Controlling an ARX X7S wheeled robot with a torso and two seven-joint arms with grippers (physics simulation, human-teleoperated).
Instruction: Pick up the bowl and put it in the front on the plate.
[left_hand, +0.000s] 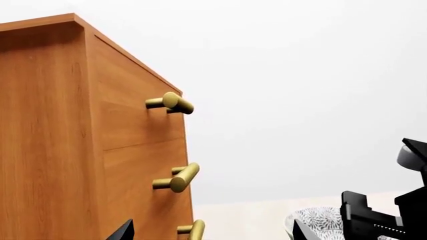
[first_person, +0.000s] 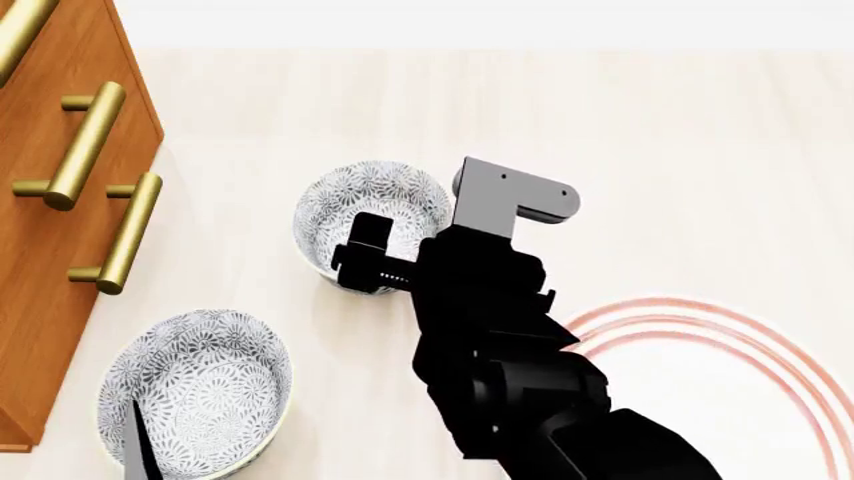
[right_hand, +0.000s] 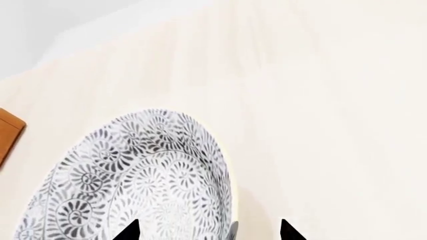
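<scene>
A patterned grey-blue bowl sits on the pale table, and a second one like it sits nearer, at the front left. My right gripper is at the near rim of the farther bowl. In the right wrist view the right gripper is open, with one fingertip over the bowl's inside and the other outside its rim. The red-ringed plate lies at the front right, partly hidden by my right arm. My left gripper is open and holds nothing; one fingertip shows over the near bowl.
A wooden drawer cabinet with brass bar handles stands along the left, close to both bowls. It fills the left part of the left wrist view, where the far bowl and my right gripper's black body also show.
</scene>
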